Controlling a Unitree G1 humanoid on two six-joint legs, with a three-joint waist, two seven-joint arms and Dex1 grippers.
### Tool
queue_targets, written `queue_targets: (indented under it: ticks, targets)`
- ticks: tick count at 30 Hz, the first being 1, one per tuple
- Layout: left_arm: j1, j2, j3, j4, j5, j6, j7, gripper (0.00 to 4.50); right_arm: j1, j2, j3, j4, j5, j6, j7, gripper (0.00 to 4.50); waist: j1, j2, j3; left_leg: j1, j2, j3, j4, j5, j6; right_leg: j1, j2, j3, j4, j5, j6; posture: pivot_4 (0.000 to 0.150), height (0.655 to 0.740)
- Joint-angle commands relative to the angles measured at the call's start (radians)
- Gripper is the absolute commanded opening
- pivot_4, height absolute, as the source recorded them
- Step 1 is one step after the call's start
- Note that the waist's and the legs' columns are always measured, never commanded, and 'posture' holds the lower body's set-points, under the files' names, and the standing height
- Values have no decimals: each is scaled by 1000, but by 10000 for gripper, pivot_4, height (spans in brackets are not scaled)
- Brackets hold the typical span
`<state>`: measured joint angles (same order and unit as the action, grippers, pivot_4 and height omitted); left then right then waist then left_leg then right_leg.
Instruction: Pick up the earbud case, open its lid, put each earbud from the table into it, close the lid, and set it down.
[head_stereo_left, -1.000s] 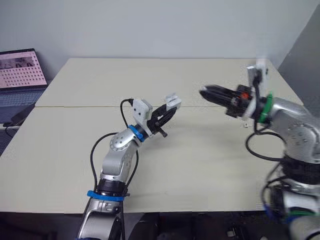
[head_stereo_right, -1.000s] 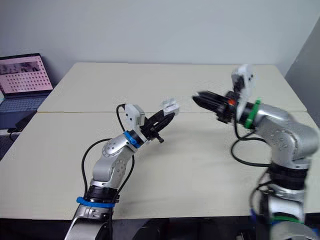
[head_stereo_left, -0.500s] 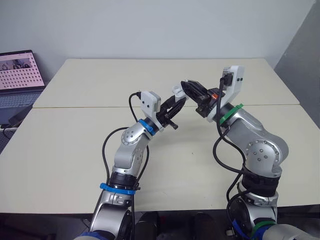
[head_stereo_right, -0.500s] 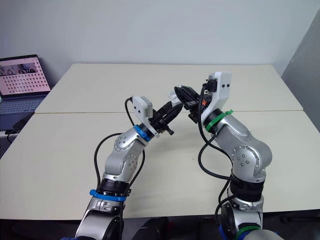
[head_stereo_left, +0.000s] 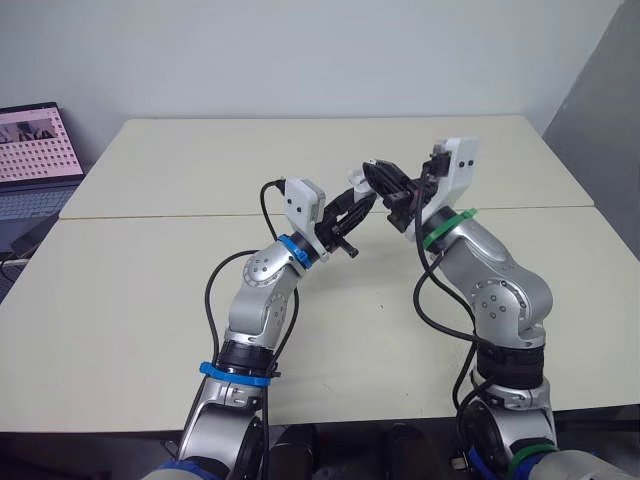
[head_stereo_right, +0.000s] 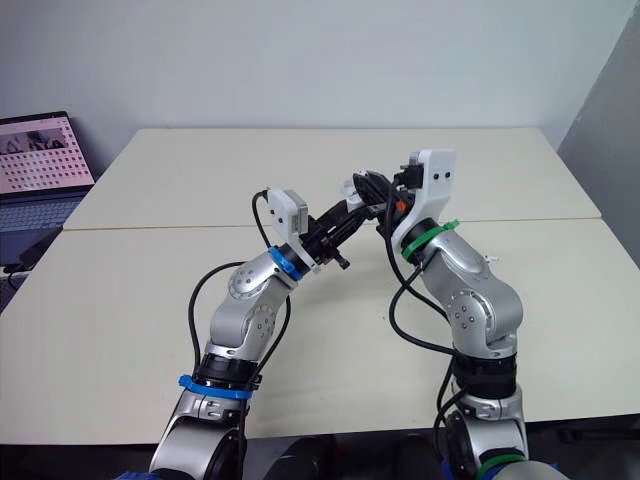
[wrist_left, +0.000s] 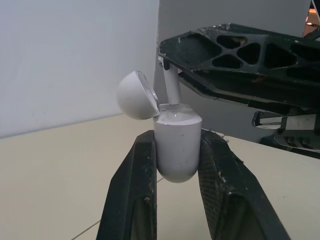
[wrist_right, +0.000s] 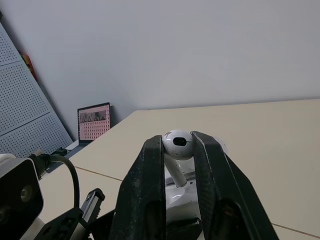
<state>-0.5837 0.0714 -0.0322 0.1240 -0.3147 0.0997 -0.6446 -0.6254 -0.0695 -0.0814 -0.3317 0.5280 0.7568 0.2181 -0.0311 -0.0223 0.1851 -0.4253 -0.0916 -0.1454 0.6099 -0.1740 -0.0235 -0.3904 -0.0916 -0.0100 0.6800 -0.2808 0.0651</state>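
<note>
**Right gripper now in at the case, earbud over the opening**

Right gripper has swung in from the far right since a second ago and now meets the left gripper above mid-table; the left arm has moved a little up and toward it. Both arms are bent at the elbow, forearms raised and angled toward each other, tips nearly touching.

Left jaws are clamped on the earbud case, one finger on each side, case upright. Its lid is flipped back on the hinge. Right jaws pinch an earbud by its head, stem pointing down into the case's open top. Can't tell whether the stem is seated or just at the rim.

Everything is held clear of the table: two cream tops butted along a seam. Laptop at the far left edge, screen lit. Plain grey wall behind, perforated panel to one side.
</note>
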Motion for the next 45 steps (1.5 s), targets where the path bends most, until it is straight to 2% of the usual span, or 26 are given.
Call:
queue_targets:
  ticks: [1,24,29,36,39,42,45]
  targets:
    - [-27,3,7,-37,-20,-19,-6,7439,11,-4,18,-22,2,-21,7,4067,0,0,0,0,0,0,0,0,0,0,0,0,0,0,0,1500,7400]
    - [-30,9,-6,-32,-4,-35,-8,7439,55,-3,71,-25,-14,-29,-24,4067,0,0,0,0,0,0,0,0,0,0,0,0,0,0,0,1500,7400]
    - [-32,11,-8,-29,-5,-33,-9,7439,65,-3,70,-32,-16,-36,-32,20474,1,0,0,0,0,0,0,0,0,0,0,0,0,0,0,1500,7400]
    - [-35,15,-8,-19,-4,-34,-14,7439,59,-1,46,-53,6,-68,-11,20474,1,0,0,0,0,0,0,0,0,0,0,0,0,0,0,1500,7400]
    - [-29,24,-2,-10,-2,-35,-16,7439,14,-22,-45,-107,106,-45,-10,20474,1,0,0,0,0,0,0,0,0,0,0,0,0,0,0,1500,7400]
    - [-8,45,2,-10,2,-37,-28,7439,-51,-99,-149,-128,208,24,-29,20474,2,0,0,0,0,0,0,0,0,0,0,0,0,0,0,1500,7400]
    - [10,68,7,-17,0,-36,-36,7439,-52,-218,-201,-102,214,59,-9,20474,2,0,0,0,0,-1,0,0,0,0,0,-1,-1,0,0,1500,7400]
